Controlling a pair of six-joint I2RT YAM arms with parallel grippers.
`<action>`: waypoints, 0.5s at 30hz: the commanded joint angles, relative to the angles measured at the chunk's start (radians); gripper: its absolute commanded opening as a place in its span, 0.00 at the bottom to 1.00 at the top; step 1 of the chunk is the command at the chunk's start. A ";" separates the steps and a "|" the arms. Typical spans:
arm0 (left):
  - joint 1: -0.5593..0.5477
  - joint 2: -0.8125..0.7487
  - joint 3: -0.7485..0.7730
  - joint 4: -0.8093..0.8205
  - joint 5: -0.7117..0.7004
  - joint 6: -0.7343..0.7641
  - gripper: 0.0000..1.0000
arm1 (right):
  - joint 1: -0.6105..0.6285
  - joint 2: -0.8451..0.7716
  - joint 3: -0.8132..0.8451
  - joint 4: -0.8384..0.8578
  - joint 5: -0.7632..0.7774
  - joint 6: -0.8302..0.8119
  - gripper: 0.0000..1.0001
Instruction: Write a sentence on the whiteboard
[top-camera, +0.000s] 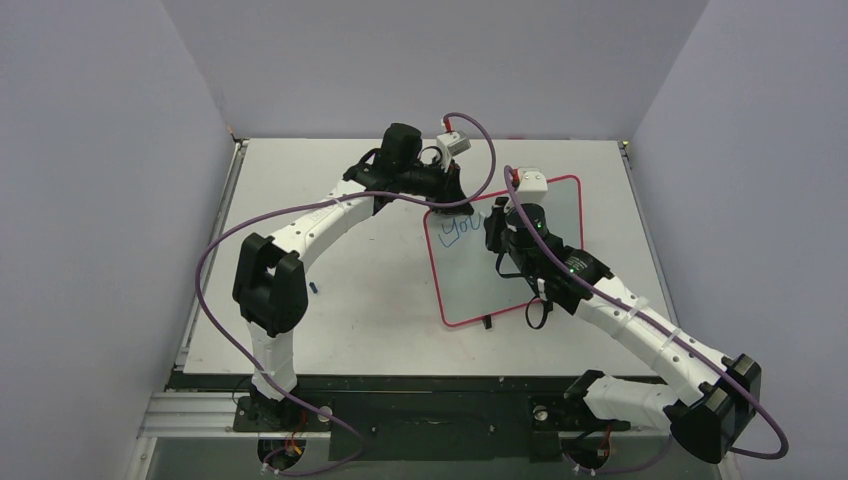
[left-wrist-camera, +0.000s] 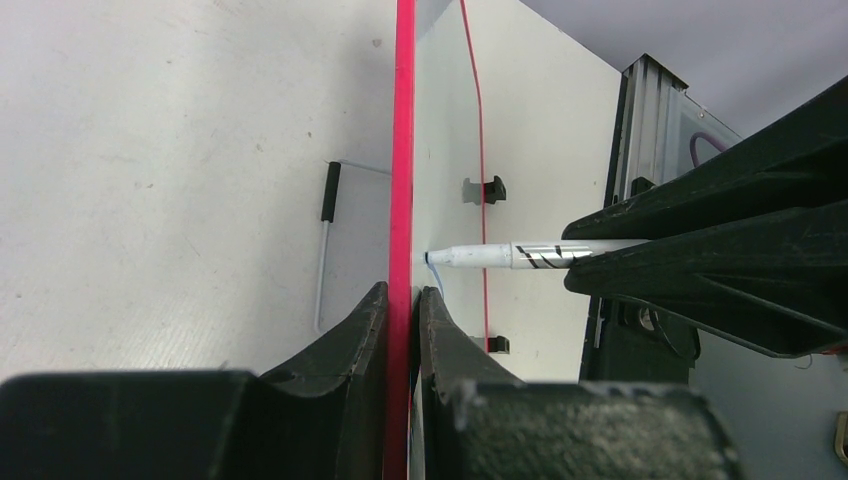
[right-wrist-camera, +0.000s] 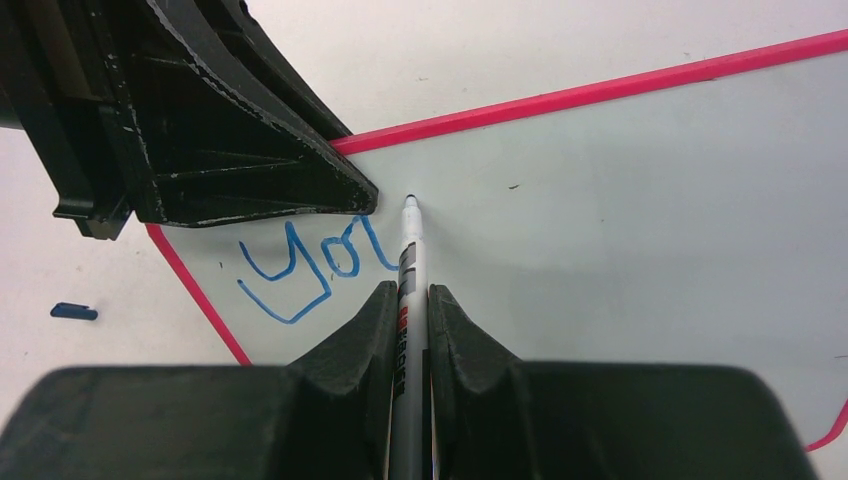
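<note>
The whiteboard (top-camera: 470, 285), glossy white with a pink-red frame, stands tilted at the table's middle. My left gripper (top-camera: 447, 200) is shut on its top edge; the left wrist view shows both fingers clamping the red frame (left-wrist-camera: 404, 150) at my gripper (left-wrist-camera: 403, 295). My right gripper (top-camera: 497, 228) is shut on a white marker pen (right-wrist-camera: 411, 250), seen between its jaws in the right wrist view (right-wrist-camera: 408, 290). The pen tip touches the board just right of the blue lettering (right-wrist-camera: 310, 265), which reads roughly "You" near the top left corner. The pen also shows in the left wrist view (left-wrist-camera: 500, 256).
A small blue pen cap (top-camera: 314, 287) lies on the table left of the board, also in the right wrist view (right-wrist-camera: 74, 311). The board's black feet (top-camera: 487, 322) rest on the table. Purple cables loop over both arms. Grey walls enclose the table.
</note>
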 joint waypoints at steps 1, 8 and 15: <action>-0.041 -0.035 0.012 -0.056 0.038 0.066 0.00 | -0.012 0.018 0.020 0.023 0.023 -0.012 0.00; -0.042 -0.031 0.014 -0.054 0.038 0.065 0.00 | -0.012 -0.007 -0.031 0.025 -0.005 0.019 0.00; -0.042 -0.030 0.017 -0.050 0.041 0.060 0.00 | -0.011 -0.047 -0.091 0.028 -0.038 0.047 0.00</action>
